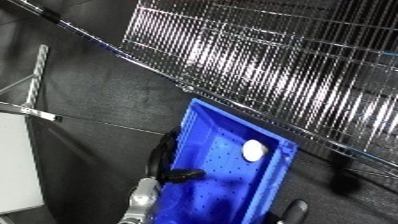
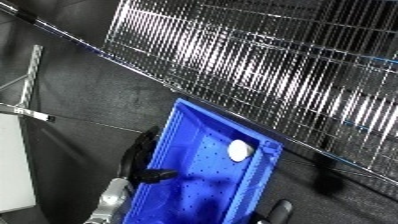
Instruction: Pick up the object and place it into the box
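Note:
A blue bin (image 1: 190, 131) with a dotted floor lies in the lower middle of the view. A white round object (image 1: 254, 150) rests inside it, close to the far right wall. My left hand (image 1: 163, 156) is open above the bin's left wall. Its fingers are held out in the air, and its thumb (image 1: 184, 175) reaches over the rim to the inside. The silver left forearm (image 1: 140, 200) comes up from the lower edge. Of my right hand (image 1: 298, 208) only a dark fingertip shows at the bottom edge, just outside the bin's right wall.
A shiny wire grid (image 1: 284, 60) fills the upper right, its lower edge running just beyond the bin. A white panel (image 1: 18, 160) stands at the left edge, with thin metal bars (image 1: 35, 75) above it. The ground is dark.

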You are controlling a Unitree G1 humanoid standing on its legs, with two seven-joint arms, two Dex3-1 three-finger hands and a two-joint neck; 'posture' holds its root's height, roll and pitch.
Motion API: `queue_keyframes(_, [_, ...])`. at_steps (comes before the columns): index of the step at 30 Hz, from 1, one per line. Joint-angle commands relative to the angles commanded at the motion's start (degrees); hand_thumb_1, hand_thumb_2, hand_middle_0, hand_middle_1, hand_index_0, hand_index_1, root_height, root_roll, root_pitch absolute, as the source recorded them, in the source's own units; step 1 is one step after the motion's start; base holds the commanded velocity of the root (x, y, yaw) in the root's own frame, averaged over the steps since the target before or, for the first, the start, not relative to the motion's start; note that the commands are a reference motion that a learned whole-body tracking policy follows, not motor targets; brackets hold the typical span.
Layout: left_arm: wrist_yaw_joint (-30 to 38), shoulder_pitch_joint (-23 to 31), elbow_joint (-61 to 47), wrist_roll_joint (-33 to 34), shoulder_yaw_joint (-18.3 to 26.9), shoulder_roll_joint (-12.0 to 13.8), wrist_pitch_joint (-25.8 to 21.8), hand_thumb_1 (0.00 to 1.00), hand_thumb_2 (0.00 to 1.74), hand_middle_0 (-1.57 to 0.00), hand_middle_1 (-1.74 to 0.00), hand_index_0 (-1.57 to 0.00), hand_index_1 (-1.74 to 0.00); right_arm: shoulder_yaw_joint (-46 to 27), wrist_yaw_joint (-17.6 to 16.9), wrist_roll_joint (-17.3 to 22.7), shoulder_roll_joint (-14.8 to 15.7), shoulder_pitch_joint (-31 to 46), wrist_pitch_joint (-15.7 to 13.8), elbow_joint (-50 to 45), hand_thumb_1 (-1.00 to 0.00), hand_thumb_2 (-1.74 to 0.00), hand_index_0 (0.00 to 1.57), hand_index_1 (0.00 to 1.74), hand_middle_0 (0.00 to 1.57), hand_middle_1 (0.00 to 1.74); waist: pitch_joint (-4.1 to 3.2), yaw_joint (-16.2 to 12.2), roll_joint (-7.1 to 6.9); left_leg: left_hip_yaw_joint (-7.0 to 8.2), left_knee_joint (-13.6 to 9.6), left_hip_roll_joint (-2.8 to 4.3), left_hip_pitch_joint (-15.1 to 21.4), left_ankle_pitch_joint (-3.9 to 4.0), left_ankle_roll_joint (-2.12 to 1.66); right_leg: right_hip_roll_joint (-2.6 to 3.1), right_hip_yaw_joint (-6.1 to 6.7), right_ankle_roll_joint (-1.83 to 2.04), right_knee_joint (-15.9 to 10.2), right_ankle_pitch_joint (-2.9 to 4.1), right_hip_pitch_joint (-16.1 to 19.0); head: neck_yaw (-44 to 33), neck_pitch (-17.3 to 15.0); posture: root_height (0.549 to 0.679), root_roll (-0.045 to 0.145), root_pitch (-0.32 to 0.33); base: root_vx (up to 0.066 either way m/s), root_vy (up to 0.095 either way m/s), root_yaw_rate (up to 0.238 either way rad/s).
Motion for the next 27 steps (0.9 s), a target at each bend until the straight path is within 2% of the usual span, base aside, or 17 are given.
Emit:
queue_keyframes(5, [-4.78, 0.02, 3.25, -2.16, -0.85, -0.5, 9.32, 0.0, 0.0, 0.0, 0.0, 0.0, 0.0, 0.08, -0.57, 0.1, 0.2, -0.36, 0.18, -0.6, 0.0, 0.0, 0.0, 0.0, 0.0, 0.0, 0.0, -0.53, 0.14, 0.25, -0.57, 0.03, 0.35, 0.17, 0.08, -0.03, 0.14, 0.29, -0.86, 0.46, 0.22, 2.18, 0.86, 0.641, 0.024, 0.046, -0.014, -0.002, -0.042])
queue_keyframes(10, [-10.9, 0.09, 4.38, -2.22, -1.65, -1.2, 13.88, 0.0, 0.0, 0.0, 0.0, 0.0, 0.0, -0.38, -0.67, -0.99, -0.18, -0.79, 0.33, -1.24, 0.0, 0.0, 0.0, 0.0, 0.0, 0.0, 0.0, -1.72, 0.66, 1.07, -0.48, 0.43, 0.64, 0.06, 0.18, -0.24, 0.53, 0.63, -1.75, 1.12, 0.23, 6.79, 1.68, 0.642, 0.022, 0.047, -0.039, 0.015, -0.151])
queue_keyframes(16, [-21.06, -0.08, 4.32, 3.35, -4.94, -2.83, 22.13, 0.0, 0.0, 0.0, 0.0, 0.0, 0.0, -0.84, -2.27, -2.69, -0.65, -2.53, 1.71, -2.04, 0.0, 0.0, 0.0, 0.0, 0.0, 0.0, 0.0, -3.02, 2.08, 2.22, -0.19, 0.85, 0.79, 0.05, 0.08, -0.44, 1.25, 1.1, -2.62, 2.17, -0.22, 14.95, 3.1, 0.643, 0.024, 0.047, -0.04, 0.018, -0.173])
queue_keyframes(21, [-24.16, -0.89, 4.48, 2.66, -5.71, -3.47, 24.05, 0.0, 0.0, 0.0, 0.0, 0.0, 0.0, -0.59, -3.41, -4.17, -0.71, -4.06, 2.47, -2.02, 0.0, 0.0, 0.0, 0.0, 0.0, 0.0, 0.0, -4.33, 3.44, 3.51, 1.28, 1.43, 0.48, -0.48, 0.05, -0.48, 2.28, 1.28, -2.35, 2.87, -1.13, 23.61, 3.75, 0.642, 0.025, 0.044, -0.034, 0.024, -0.206])
queue_keyframes(24, [-23.57, -1.32, 3.9, 1.95, -5.82, -3.66, 23.61, 0.0, 0.0, 0.0, 0.0, 0.0, 0.0, -0.38, -3.04, -4.8, -0.72, -4.66, 2.78, -1.98, 0.0, 0.0, 0.0, 0.0, 0.0, 0.0, -0.08, -5.06, 3.97, 4.15, 2.04, 1.76, 0.26, -0.7, 0.01, -0.19, 3.0, 1.36, -2.42, 3.46, -1.68, 31.93, 3.1, 0.642, 0.025, 0.044, -0.027, 0.006, -0.174])
queue_keyframes(27, [-23.27, -1.4, 3.02, 1.48, -6.36, -4.0, 22.54, 0.0, 0.0, 0.0, 0.0, 0.0, 0.0, -0.3, -2.78, -5.23, -0.72, -5.2, 3.02, -1.86, 0.0, 0.0, 0.0, 0.0, 0.0, 0.0, -0.34, -5.58, 4.45, 4.59, 1.97, 2.07, 0.19, -0.47, -0.11, 0.14, 3.48, 1.38, -2.76, 4.03, -1.99, 41.76, 2.04, 0.642, 0.025, 0.046, -0.029, -0.002, -0.146])
